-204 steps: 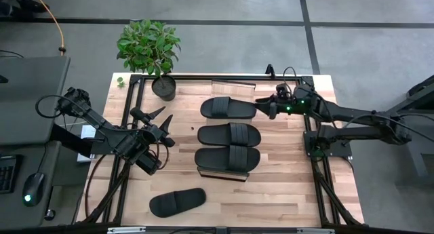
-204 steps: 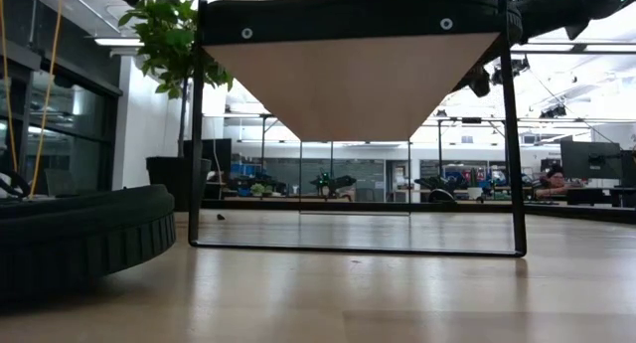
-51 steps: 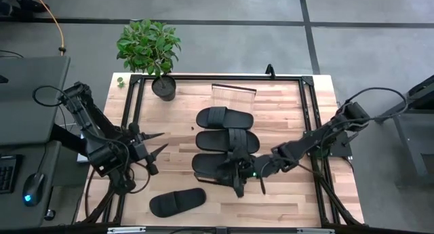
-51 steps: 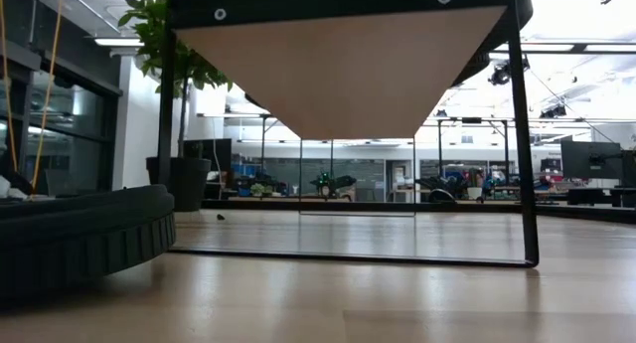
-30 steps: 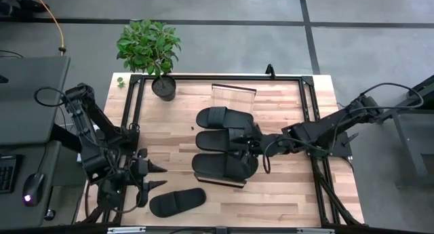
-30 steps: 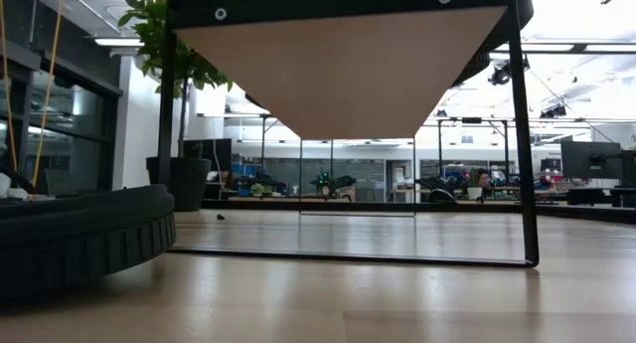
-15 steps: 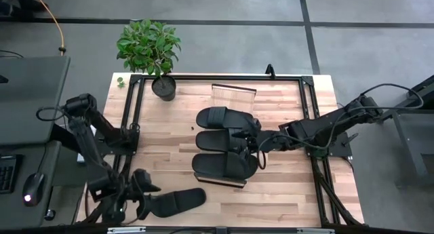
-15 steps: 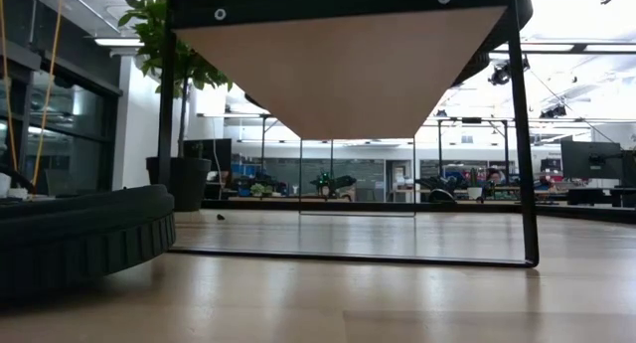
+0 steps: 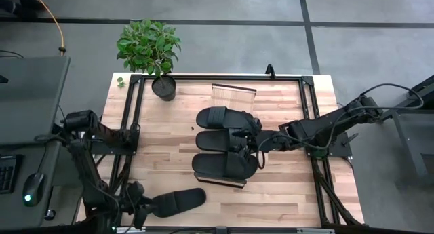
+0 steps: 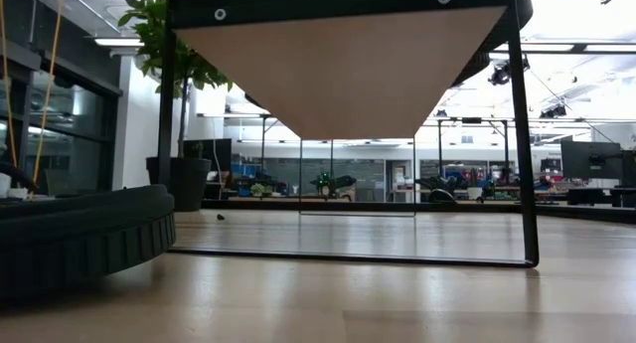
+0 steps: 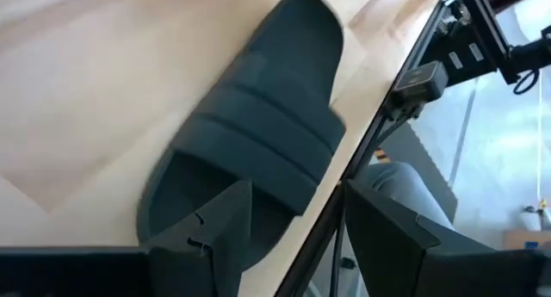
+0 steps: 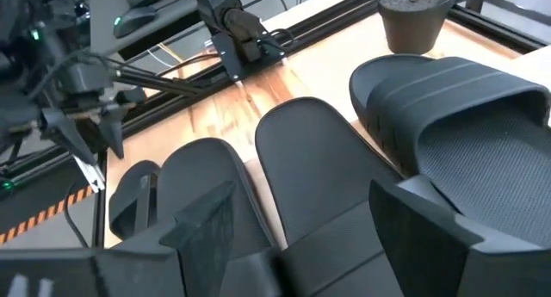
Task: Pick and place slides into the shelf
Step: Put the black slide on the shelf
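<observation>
Three black slides (image 9: 226, 140) lie side by side on the shelf (image 9: 234, 95), soles down on its light plank top. A fourth slide (image 9: 178, 201) lies flat on the table near its near-left corner, and shows large in the left wrist view (image 11: 258, 142) and at the low view's left (image 10: 79, 239). My left gripper (image 9: 139, 208) is open at that slide's left end. My right gripper (image 9: 247, 143) is open over the right end of the middle slide (image 12: 318, 185) on the shelf. The low view shows no gripper. My left gripper (image 11: 293, 237) comes at a slant from the table's left at the lone slide's near end (image 11: 172, 219). One finger (image 11: 225, 224) stands over that end and the other beyond its side edge. Whether either touches it, I cannot tell.
A potted plant (image 9: 163, 87) stands at the table's far-left corner. Dark frame rails (image 9: 132, 125) run along the table's left and right sides, and a rail (image 11: 379, 133) lies close beside the lone slide. Bare wood (image 9: 285, 193) lies near-right of the shelf.
My left gripper has moved toward the table's near edge and come down to the left end of the lone slide, staying open. The lone slide has kept its place, but the shelf and the slides on it have shifted a little.
</observation>
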